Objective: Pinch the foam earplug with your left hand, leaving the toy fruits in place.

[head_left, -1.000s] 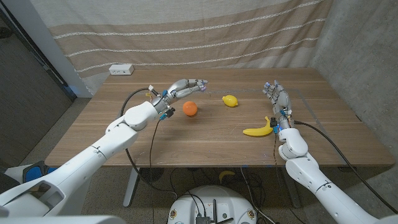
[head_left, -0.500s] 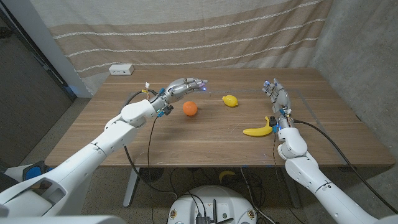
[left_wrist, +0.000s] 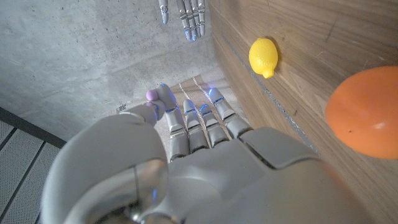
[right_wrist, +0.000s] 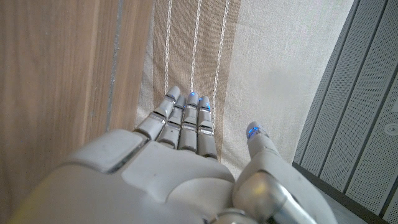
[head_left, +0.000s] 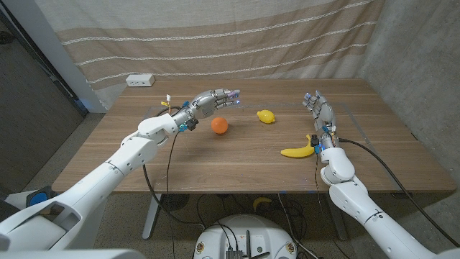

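The foam earplug (left_wrist: 152, 95) is a small pinkish-purple nub, pinched at the fingertips of the left robot hand (head_left: 213, 100). That robot hand hangs over the table (head_left: 215, 162), above centre in the head view, up from the orange (head_left: 220, 126). The earplug's long axis cannot be told. The right robot hand (head_left: 318, 108) is spread, holding nothing.

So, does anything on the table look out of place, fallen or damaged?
Nothing stands out. The orange, lemon and banana lie apart on the table, undamaged. The left hand is raised beyond the orange with a small purple earplug at its thumb tip. The right hand holds nothing.
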`<state>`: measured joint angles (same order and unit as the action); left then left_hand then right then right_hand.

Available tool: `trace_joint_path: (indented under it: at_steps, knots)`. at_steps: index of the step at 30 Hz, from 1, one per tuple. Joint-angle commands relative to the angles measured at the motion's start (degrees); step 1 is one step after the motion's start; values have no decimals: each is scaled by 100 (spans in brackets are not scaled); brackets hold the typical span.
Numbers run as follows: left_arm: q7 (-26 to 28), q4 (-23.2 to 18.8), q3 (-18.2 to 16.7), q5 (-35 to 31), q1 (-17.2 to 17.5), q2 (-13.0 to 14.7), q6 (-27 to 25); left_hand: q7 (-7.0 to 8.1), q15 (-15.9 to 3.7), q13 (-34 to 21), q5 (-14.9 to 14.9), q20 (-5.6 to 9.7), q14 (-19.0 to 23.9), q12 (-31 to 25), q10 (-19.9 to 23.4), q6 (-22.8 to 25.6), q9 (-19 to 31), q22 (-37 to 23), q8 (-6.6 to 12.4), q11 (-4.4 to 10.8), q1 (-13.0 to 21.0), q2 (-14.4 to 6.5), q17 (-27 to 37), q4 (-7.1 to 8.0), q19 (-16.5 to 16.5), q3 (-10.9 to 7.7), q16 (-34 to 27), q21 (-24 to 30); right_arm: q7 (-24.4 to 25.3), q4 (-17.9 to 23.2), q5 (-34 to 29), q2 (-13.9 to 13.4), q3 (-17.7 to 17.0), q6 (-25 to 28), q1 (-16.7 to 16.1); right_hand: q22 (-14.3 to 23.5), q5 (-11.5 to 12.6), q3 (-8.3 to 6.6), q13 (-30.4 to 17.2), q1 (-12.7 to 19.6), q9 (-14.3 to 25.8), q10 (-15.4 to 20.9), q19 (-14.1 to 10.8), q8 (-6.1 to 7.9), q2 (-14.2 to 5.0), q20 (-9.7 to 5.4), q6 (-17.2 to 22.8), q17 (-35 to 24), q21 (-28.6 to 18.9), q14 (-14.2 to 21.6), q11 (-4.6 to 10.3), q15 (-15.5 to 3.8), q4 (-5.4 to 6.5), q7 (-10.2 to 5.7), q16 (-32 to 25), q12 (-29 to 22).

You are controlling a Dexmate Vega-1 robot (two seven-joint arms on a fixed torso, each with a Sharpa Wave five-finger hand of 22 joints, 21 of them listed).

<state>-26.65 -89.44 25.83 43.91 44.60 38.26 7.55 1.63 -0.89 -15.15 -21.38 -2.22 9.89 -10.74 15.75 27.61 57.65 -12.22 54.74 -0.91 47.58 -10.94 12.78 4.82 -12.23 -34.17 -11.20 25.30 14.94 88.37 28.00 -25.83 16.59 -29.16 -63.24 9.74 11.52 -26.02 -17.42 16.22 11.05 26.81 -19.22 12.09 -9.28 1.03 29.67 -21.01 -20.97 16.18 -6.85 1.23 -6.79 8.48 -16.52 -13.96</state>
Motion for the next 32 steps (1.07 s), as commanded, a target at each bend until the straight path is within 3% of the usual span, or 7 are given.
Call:
trace_joint_path:
  at_steps: [1,17,32]
  knots:
    - [-766,173,-115,1005,-73,-81,-681,3,40,19,20,-72,-115,39,-201,-30,16,10,69,-62,-81,-9,5,-5,80,-66,36,-9,42,104,-59,-2,14,23,-57,33,-2,-17,-30,4,32,57,-70,-21,-10,15,47,2,25,48,2,6,-18,-2,14,6]
    - [-1265,425,-302,1722,-84,-209,-1296,91,57,72,56,-96,-228,-3,-299,-84,-34,25,108,-82,-171,-3,4,37,190,-83,17,-21,210,301,-221,34,67,83,-180,33,-2,-19,-29,0,32,54,-77,-18,-8,17,57,4,50,52,6,3,-20,-10,18,13]
    - [-1444,599,-321,1656,-183,-235,-1374,128,58,103,79,-89,-248,-32,-305,-99,-93,32,126,-75,-223,0,-2,46,200,-101,-3,-6,544,628,-415,76,60,209,-480,34,-1,-21,-29,-3,32,61,-89,-19,-8,18,60,5,79,58,4,6,-23,-17,21,16]
